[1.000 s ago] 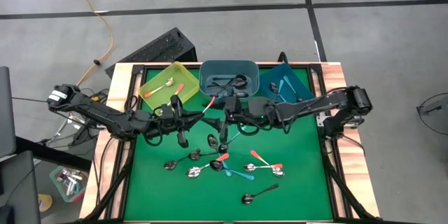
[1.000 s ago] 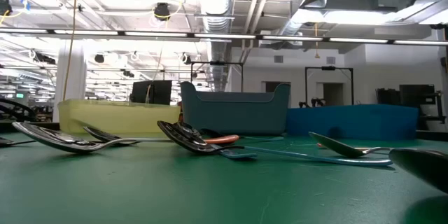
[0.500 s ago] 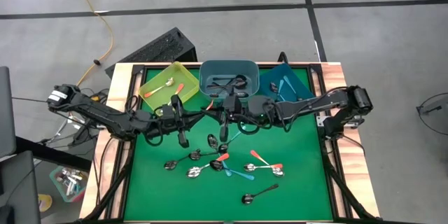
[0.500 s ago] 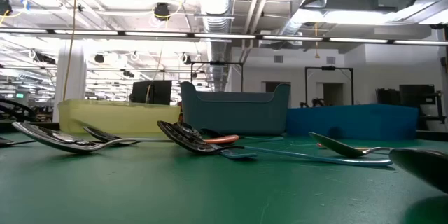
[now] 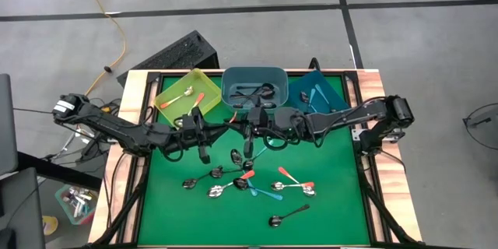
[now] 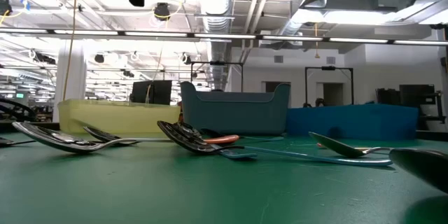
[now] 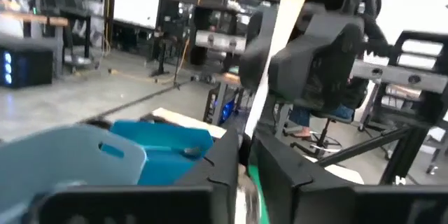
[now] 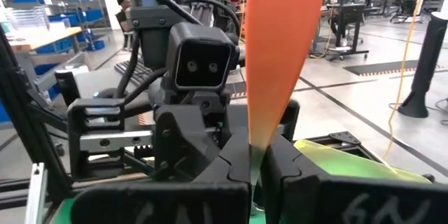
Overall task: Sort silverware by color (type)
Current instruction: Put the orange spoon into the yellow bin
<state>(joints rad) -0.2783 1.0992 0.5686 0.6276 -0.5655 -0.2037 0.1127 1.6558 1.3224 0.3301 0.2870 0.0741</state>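
Silverware is mostly scattered across the middle of the green mat (image 5: pixel 334 202). A loose cluster of spoons (image 5: pixel 233 183) sits there, with orange-red, teal and plain dark handles mixed together. One dark spoon (image 5: pixel 285 217) lies by itself toward the near edge.

The rest is already in the three bins along the far edge:
- The yellow bin (image 5: pixel 167 103) has two orange-handled metal spoons.
- The grey-blue bin (image 5: pixel 230 93) in the middle holds dark ones.
- The blue bin (image 5: pixel 298 89) has teal handles in it.

The right gripper (image 8: pixel 255 162) is clamped narrow on an orange-handled spoon (image 8: pixel 281 49). The handle sticks straight out past the fingertips, up above the mat and just in front of the grey-blue bin.

The left gripper (image 5: pixel 219 127) is right across from it, so the two are nearly nose to nose over the far middle of the mat. The left wrist view shows a pale strip (image 7: pixel 287 35) rising from that gripper, maybe a spoon handle. I can't tell if it's actually gripping anything.

From table height the loose spoons (image 6: pixel 189 138) lie flat, with the bins lined up behind them.
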